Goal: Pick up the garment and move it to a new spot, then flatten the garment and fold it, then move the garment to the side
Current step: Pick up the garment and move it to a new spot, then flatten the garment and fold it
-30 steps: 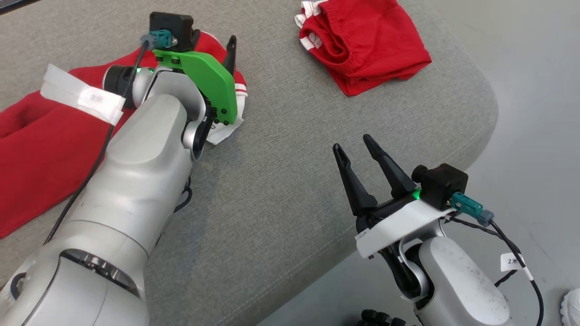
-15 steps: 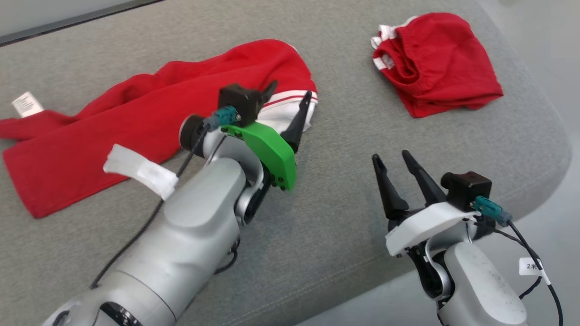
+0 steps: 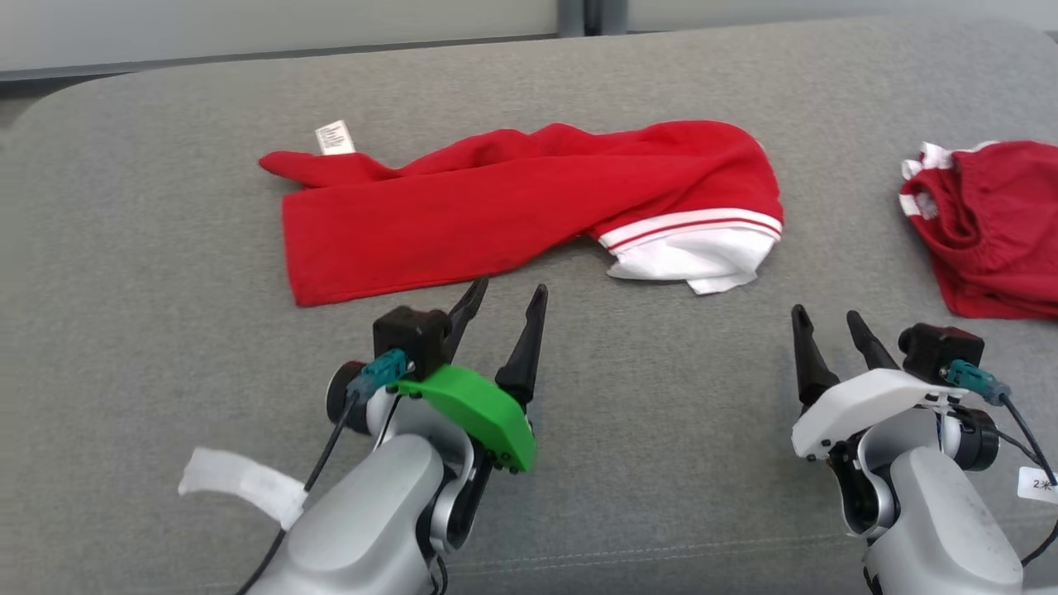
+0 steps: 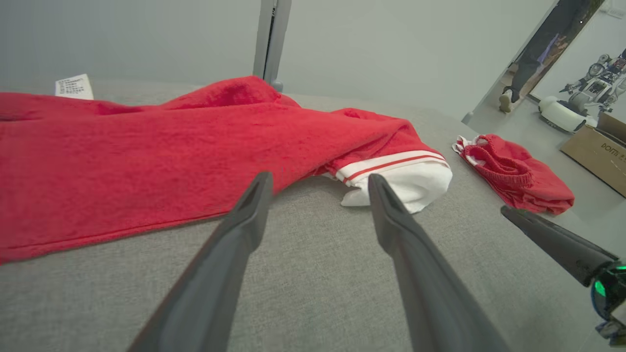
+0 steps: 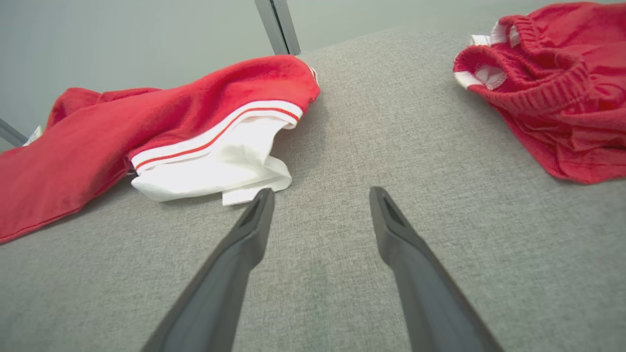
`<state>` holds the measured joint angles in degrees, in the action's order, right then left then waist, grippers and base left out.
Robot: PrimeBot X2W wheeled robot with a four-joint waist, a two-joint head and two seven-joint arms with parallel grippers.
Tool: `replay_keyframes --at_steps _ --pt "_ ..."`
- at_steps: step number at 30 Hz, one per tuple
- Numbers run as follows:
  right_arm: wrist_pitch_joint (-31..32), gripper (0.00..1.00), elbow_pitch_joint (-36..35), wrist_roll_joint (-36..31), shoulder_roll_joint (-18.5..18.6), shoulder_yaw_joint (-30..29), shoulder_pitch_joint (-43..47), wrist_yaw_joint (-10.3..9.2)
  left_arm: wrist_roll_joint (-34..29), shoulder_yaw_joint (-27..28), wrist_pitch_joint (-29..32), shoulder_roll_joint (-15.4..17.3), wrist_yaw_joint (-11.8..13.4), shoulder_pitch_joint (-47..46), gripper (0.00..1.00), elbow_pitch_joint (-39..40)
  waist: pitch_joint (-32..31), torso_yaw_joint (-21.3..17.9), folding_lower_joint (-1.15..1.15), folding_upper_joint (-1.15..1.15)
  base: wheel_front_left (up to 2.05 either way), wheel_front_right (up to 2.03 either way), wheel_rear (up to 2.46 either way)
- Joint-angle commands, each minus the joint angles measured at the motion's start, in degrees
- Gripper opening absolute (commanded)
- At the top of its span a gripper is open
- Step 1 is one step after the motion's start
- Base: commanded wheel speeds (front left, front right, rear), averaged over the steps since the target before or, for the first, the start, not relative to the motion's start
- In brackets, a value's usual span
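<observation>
Broadly: grey woven padded surface (image 3: 165,273), pale wall (image 4: 391,39) behind. Long red fleece garment with white striped cuff (image 3: 496,198) lies stretched across its middle. Left gripper (image 3: 511,286) sits clear of the surface, just short of the near hem, fingers spread, holding nothing. Right gripper (image 3: 825,312) does likewise near a crumpled red white-trimmed garment (image 3: 992,231). Open grey stretch between the grippers.

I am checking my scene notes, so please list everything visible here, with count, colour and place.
long garment: one, red with a white striped end, across the cushion's middle
label: one, white, at that garment's left end
small garment: one, red with white trim, crumpled at the right
cushion: one, grey, under everything
box: one, brown, on the floor at far right
person: one, dark trousers, in the background by the box
left gripper: one, dark fingers, open, just before the long garment
right gripper: one, dark fingers, open, over bare cushion
</observation>
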<state>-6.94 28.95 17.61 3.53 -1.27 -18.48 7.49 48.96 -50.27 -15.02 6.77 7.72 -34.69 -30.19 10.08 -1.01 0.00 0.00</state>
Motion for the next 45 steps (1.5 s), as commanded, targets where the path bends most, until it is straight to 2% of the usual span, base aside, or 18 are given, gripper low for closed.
replay_keyframes --at_steps 1,10,21,28,29,30,32,33,35,42,45 --pt "0.22 1.0 0.76 0.43 0.06 -0.57 -0.93 0.0 -0.88 0.61 -0.12 0.79 0.65 2.17 1.0 1.33 -3.14 6.95 0.0 0.0 0.0 0.0 0.0" --pt "0.36 1.0 9.0 1.87 -0.05 -6.36 -5.42 0.0 -3.5 5.2 -0.14 3.92 4.06 11.31 1.0 12.2 -1.53 12.09 0.0 0.0 0.0 0.0 0.0" --pt "-0.8 1.0 20.52 0.0 -0.33 -11.39 -10.52 0.0 -4.49 6.27 -0.15 4.83 4.71 12.77 1.0 16.17 0.28 14.85 0.0 0.0 0.0 0.0 0.0" --pt "-2.27 0.99 25.83 0.68 -0.59 -11.96 -12.62 0.0 -4.54 6.83 -0.15 5.51 4.99 12.83 1.0 16.8 1.08 15.04 0.0 0.0 0.0 0.0 0.0" --pt "-2.28 0.79 26.45 0.68 -0.62 -11.86 -12.97 0.0 -4.51 6.94 -0.15 5.62 5.04 12.84 1.0 16.9 1.24 15.02 0.0 0.0 0.0 0.0 0.0" --pt "-2.15 0.41 27.75 0.76 -0.69 -11.54 -13.55 0.0 -4.55 7.06 -0.15 5.69 5.09 12.83 1.0 17.06 1.52 14.97 0.0 0.0 0.0 0.0 0.0" --pt "-1.88 0.29 29.02 0.61 -0.85 -10.85 -14.07 0.01 -4.62 7.2 -0.15 5.71 5.21 12.83 1.0 17.23 1.76 14.91 0.0 0.0 0.0 0.0 0.0" --pt "-1.88 0.29 29.02 0.61 -0.85 -10.85 -14.07 0.01 -4.62 7.2 -0.15 5.71 5.21 12.83 1.0 17.23 1.76 14.91 0.0 0.0 0.0 0.0 0.0" --pt "-2.01 0.0 30.21 0.11 -1.03 -10.22 -14.54 0.01 -4.65 7.31 -0.15 5.79 5.25 12.89 1.0 17.35 1.89 14.79 0.0 0.0 0.0 0.0 0.0" --pt "-4.03 0.0 31.46 -0.02 -0.72 -8.22 -15.74 -0.04 -4.61 7.84 -0.16 6.08 5.41 13.27 1.0 17.56 1.71 13.15 0.0 0.0 0.0 0.0 0.0" --pt "-2.86 0.0 29.39 4.59 -0.7 -5.03 -14.96 -0.04 -4.45 7.89 -0.16 5.96 5.38 13.48 1.0 17.48 1.3 11.69 0.0 0.0 0.0 0.0 0.0"
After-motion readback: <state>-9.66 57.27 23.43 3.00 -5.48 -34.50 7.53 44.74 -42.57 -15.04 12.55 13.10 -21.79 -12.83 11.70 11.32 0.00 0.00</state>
